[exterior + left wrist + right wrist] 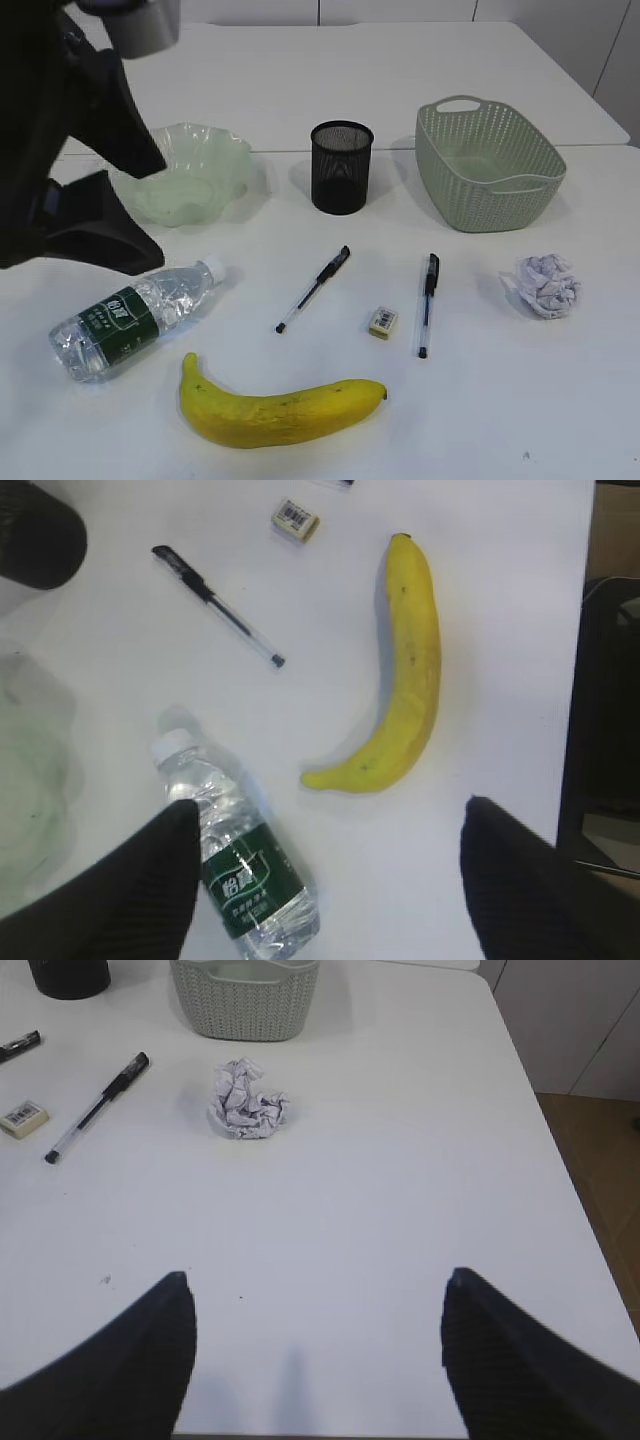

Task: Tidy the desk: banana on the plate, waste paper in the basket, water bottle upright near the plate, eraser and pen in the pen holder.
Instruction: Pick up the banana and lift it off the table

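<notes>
Yellow banana and water bottle lie flat on bench; left hand released above them, right hand released, near crumpled paper.

You have one banana on the desk, ahead of the left pincer's spread fingers, and one water bottle lying partly under that pincer's left finger. You have two pens, both capped black, and one eraser between them. Ahead of the right pincer you have one ball of waste paper. You can count three containers: one ruffled plate, one black mesh pen holder, one green basket. The plate is partly hidden behind the left arm, so anything inside it may be missed.
</notes>
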Action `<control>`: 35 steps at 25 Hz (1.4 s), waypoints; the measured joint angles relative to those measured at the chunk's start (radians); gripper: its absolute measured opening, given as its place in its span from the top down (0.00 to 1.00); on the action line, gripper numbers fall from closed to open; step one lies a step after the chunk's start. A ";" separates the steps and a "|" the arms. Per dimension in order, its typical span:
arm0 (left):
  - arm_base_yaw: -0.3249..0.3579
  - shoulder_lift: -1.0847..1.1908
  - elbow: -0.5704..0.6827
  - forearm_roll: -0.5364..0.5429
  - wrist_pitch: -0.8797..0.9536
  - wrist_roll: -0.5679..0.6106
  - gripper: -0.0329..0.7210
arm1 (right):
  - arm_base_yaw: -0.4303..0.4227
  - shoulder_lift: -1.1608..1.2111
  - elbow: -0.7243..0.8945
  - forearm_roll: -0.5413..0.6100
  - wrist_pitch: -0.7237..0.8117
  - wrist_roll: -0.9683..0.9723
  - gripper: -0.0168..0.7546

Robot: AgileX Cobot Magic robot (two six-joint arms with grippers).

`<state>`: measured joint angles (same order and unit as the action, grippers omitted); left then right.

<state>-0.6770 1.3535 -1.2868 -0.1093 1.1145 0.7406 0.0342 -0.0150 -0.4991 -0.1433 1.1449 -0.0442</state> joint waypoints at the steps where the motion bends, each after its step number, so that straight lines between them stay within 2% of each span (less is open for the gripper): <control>1: 0.000 0.014 0.000 -0.011 0.000 0.015 0.20 | 0.000 0.000 0.000 0.000 0.000 0.000 0.24; 8: 0.002 0.115 0.000 -0.079 -0.003 0.107 0.20 | 0.000 0.000 0.000 0.000 0.000 0.000 0.24; 14: 0.002 0.198 0.000 -0.085 -0.019 0.157 0.20 | 0.000 0.000 0.000 0.000 0.000 0.000 0.24; 35: 0.002 0.435 -0.001 -0.058 -0.079 0.189 0.20 | 0.000 0.000 0.000 0.000 0.000 0.000 0.24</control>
<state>-0.6754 1.7889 -1.2883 -0.1671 1.0357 0.9301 0.0342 -0.0150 -0.4991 -0.1433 1.1449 -0.0442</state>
